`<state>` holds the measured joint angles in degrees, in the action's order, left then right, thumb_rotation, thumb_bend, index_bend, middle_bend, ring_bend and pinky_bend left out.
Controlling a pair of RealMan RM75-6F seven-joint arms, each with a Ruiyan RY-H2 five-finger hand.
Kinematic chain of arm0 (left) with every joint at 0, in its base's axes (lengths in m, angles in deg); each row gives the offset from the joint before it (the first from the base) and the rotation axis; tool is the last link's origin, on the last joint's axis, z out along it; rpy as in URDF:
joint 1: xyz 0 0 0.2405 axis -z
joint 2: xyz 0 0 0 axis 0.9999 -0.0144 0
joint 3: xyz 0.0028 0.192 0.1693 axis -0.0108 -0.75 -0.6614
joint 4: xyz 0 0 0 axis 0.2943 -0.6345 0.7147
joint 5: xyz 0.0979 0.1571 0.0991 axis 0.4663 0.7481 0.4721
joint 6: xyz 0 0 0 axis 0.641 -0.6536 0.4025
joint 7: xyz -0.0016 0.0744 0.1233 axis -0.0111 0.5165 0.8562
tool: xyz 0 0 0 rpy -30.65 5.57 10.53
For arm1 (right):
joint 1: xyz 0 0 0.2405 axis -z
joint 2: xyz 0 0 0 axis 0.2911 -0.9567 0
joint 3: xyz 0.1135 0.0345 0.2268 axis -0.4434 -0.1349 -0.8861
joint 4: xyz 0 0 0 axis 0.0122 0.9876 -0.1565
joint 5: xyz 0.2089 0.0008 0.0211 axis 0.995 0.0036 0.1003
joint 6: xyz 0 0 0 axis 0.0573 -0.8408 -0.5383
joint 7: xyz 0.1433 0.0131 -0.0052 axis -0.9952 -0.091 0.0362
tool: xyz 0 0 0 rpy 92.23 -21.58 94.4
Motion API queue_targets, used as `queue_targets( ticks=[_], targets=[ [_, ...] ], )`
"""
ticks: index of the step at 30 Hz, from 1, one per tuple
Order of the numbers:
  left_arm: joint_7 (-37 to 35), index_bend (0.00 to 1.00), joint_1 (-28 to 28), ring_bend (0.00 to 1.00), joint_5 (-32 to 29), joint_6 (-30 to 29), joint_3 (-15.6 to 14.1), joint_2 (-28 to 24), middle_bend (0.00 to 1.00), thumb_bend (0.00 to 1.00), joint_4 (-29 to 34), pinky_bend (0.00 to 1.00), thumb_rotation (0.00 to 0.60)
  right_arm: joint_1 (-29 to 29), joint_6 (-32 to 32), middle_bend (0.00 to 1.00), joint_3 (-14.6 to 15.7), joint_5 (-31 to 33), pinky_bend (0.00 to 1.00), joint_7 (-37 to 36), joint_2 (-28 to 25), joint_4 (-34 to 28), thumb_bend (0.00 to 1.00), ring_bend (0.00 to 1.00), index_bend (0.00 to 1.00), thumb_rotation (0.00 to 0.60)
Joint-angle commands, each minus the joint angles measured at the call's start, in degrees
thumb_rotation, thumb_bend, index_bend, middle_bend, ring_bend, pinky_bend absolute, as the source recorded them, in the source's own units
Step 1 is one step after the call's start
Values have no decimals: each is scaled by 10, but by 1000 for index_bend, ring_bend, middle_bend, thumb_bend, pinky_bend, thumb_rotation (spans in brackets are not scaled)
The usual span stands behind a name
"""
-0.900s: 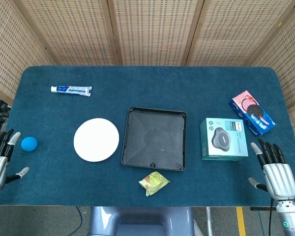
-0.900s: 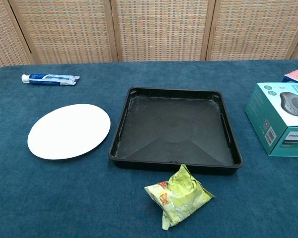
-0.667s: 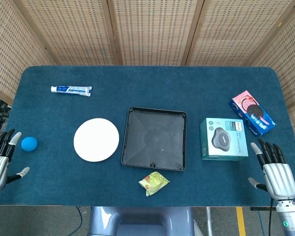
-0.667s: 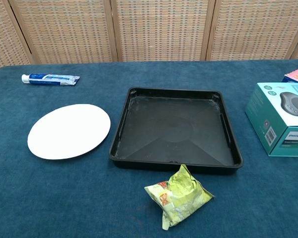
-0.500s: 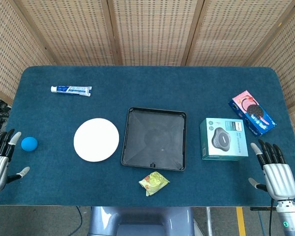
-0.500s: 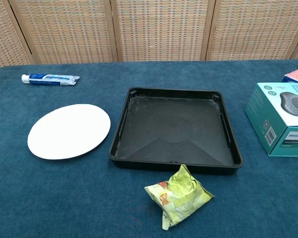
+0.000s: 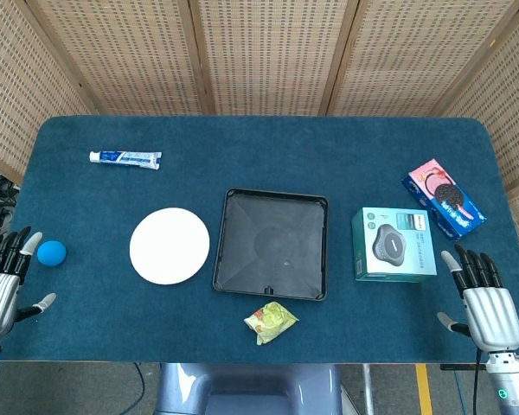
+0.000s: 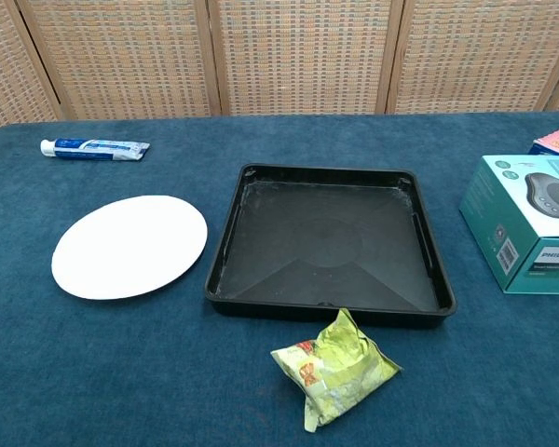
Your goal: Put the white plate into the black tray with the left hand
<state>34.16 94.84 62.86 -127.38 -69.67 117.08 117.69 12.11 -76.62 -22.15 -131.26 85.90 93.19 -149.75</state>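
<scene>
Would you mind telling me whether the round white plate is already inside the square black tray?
No, the white plate lies on the table left of the empty black tray.

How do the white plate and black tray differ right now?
Shape: the white plate is round, while the black tray is square with rounded corners.
Colour: the white plate is plain white, the black tray dark black.
Depth: the white plate lies nearly flat, whereas the black tray has raised walls around a sunken floor.
Size: the black tray looks larger than the white plate.
Shared: both sit side by side on the blue table, apart, holding nothing, touched by neither hand.
</scene>
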Motion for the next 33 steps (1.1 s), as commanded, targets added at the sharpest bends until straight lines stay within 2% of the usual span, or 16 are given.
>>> queue_targets(
  ticks=[1,9,12,15,20,30,33],
  targets=[
    [1,0,2,0,1,2,-1,2,0,0,-1,0,600,0,0,0,0,-1,0,-1,0,0,177,0,80,600],
    [9,24,20,0,21,25,-8,32,0,21,-21,0,600,0,2,0,0,2,0,-7,-2,-2,177,0,79,600],
    [11,168,32,0,28,39,-10,51,0,91,-36,0,600,0,2,0,0,0,0,-8,-2,-2,178,0,79,600],
    [14,304,45,0,35,51,-10,75,0,115,-59,0,600,0,1,0,1,-1,0,-9,-1,-1,178,0,79,600],
    [20,422,72,0,44,71,-3,138,0,127,-127,0,600,0,1,0,-1,1,0,-13,0,0,178,0,80,600],
    [10,510,113,0,49,89,7,225,0,201,-244,0,600,1,-4,0,-3,0,0,-23,-1,3,177,0,79,600],
    [8,520,124,0,51,97,4,240,0,268,-268,0,600,2,-6,0,-4,1,0,-28,-2,4,178,0,79,600]
  ],
)
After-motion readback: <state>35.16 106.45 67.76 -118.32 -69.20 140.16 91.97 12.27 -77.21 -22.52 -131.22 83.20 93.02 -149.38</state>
